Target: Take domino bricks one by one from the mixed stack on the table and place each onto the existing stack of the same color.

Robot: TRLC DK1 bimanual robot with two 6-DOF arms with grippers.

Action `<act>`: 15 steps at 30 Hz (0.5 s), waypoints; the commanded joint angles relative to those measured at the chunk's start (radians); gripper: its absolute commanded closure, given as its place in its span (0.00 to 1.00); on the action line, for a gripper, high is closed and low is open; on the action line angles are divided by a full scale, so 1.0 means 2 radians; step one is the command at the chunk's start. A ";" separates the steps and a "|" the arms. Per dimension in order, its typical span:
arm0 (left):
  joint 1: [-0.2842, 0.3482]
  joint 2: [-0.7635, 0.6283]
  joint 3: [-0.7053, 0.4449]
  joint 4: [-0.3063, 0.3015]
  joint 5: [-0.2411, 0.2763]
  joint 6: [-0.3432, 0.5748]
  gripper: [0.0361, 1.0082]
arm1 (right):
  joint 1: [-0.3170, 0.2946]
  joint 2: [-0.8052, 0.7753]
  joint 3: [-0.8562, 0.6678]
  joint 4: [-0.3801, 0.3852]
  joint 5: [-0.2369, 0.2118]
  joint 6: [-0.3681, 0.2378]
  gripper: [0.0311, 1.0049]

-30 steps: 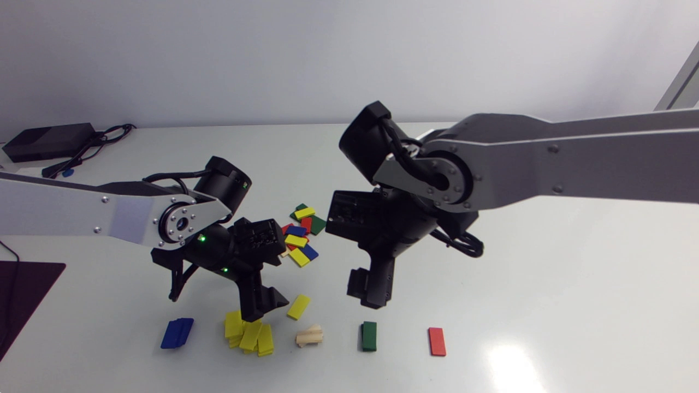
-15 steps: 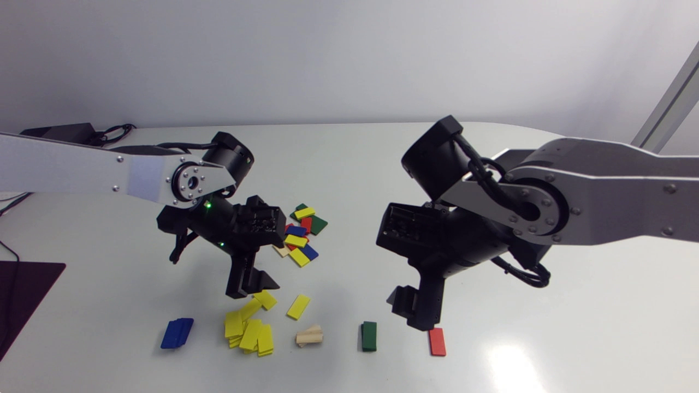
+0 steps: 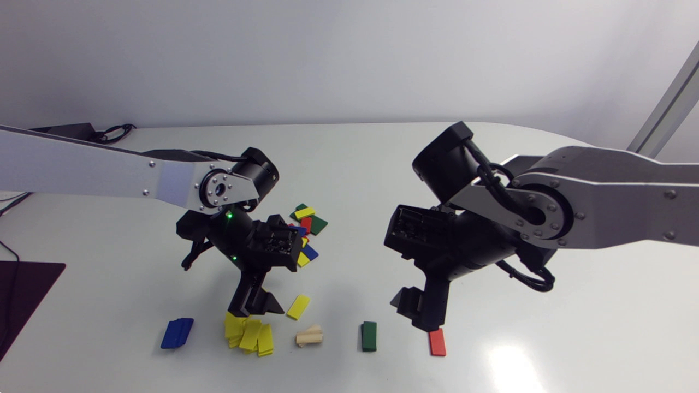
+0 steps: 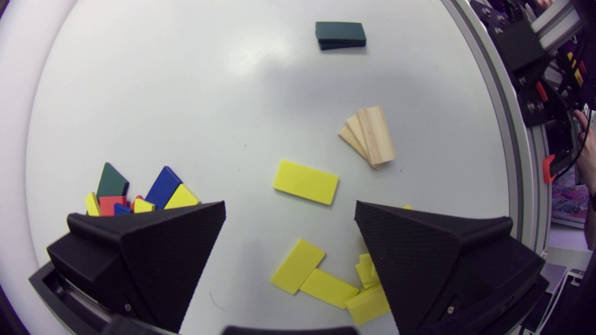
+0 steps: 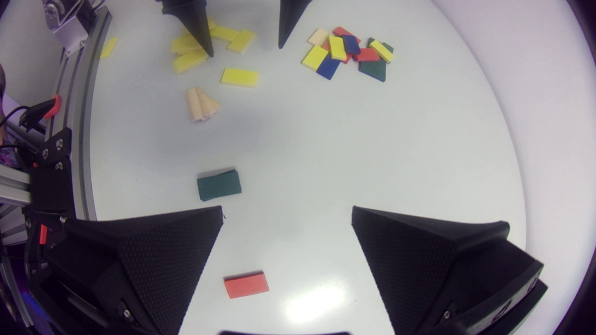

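Heap [image 5: 347, 49] one; left tool [image 4: 289, 204], right tool [image 5: 287, 209]

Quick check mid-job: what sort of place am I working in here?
Most likely a robotics lab bench: a plain white table, with the left arm and right arm over it, and small coloured domino bricks laid out for sorting.
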 commanded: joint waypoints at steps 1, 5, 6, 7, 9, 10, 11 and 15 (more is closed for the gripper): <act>-0.010 0.012 0.006 -0.011 0.009 0.022 0.02 | -0.006 -0.003 -0.012 0.003 -0.003 0.005 0.04; -0.023 0.020 0.002 -0.013 0.010 0.022 0.02 | -0.009 -0.006 -0.015 0.003 -0.006 0.005 0.04; -0.027 0.023 0.001 -0.013 0.010 0.023 0.02 | -0.010 -0.006 -0.016 0.003 -0.007 0.005 0.04; -0.028 0.029 0.001 -0.013 0.010 0.024 0.02 | -0.010 -0.007 -0.018 0.004 -0.008 0.005 0.04; -0.030 0.037 0.000 -0.008 0.010 0.025 0.03 | -0.011 -0.010 -0.022 0.004 -0.008 0.005 0.04; -0.030 0.040 0.000 -0.005 0.010 0.025 0.04 | -0.011 -0.011 -0.024 0.005 -0.008 0.006 0.04; -0.030 0.040 -0.002 -0.003 0.010 0.026 0.04 | -0.012 -0.013 -0.025 0.006 -0.008 0.007 0.04; -0.029 0.041 -0.003 0.004 0.010 0.028 0.04 | -0.012 -0.016 -0.028 0.006 -0.008 0.008 0.04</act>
